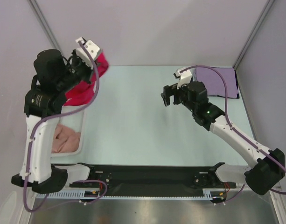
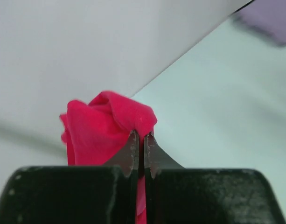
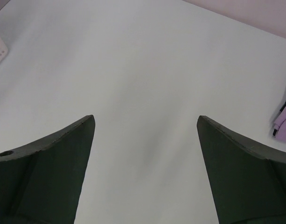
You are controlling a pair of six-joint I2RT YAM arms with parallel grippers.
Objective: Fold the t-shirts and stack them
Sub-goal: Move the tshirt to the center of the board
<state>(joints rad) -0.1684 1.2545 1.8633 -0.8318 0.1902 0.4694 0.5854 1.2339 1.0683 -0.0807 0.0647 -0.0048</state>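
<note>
Two hands: left hand (image 2: 139, 140) is pressed together, pinching the bunched red t-shirt (image 2: 105, 126), which hangs below it, long axis roughly vertical, over the white basket (image 1: 82, 122). Right hand (image 3: 145, 122) is spread and empty above the pale green surface (image 1: 133, 116). Lavender t-shirt (image 1: 217, 81) lies folded flat beyond the right hand, by the grey walls (image 1: 156, 28). Only the top view shows pink cloth (image 1: 66, 136) in the basket.

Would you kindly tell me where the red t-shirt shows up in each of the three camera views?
Top external: the red t-shirt is at the upper left, held aloft.
Left wrist: centre, pinched in the shut left gripper.
Right wrist: not in it.
Shared landmark: the folded lavender t-shirt, at the right side of all three views.
</note>
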